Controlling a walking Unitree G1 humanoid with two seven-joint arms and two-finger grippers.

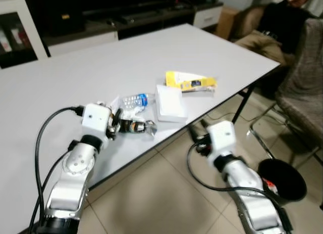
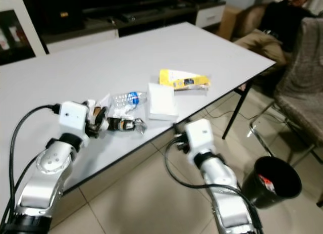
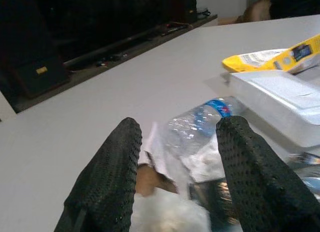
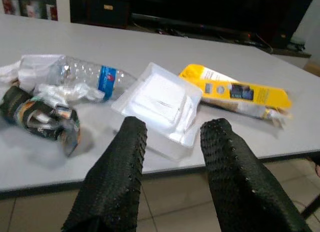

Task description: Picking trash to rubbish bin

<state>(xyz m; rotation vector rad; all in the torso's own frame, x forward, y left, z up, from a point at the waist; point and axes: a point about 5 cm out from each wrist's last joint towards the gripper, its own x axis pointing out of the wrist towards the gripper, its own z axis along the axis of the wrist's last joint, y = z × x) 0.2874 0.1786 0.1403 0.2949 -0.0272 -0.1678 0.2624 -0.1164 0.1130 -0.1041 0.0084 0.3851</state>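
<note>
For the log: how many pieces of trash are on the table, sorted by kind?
Plastic bottle: 1
White foam tray: 1
Yellow snack packet: 1
Dark crumpled wrapper: 1
White crumpled plastic: 1, as far as can be told
Brown piece: 1
Total: at least 6

The left gripper is open at the pile; the right gripper is open short of the table edge.

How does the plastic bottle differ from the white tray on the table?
The bottle is clear, with a blue label, while the tray is opaque white. The bottle looks crushed and crinkled; the tray keeps its flat, rectangular shape. The bottle lies in the clutter of wrappers in front of the left gripper; the tray lies nearer the right gripper, beside the yellow packet. Both lie flat on the table, near its edge.
</note>
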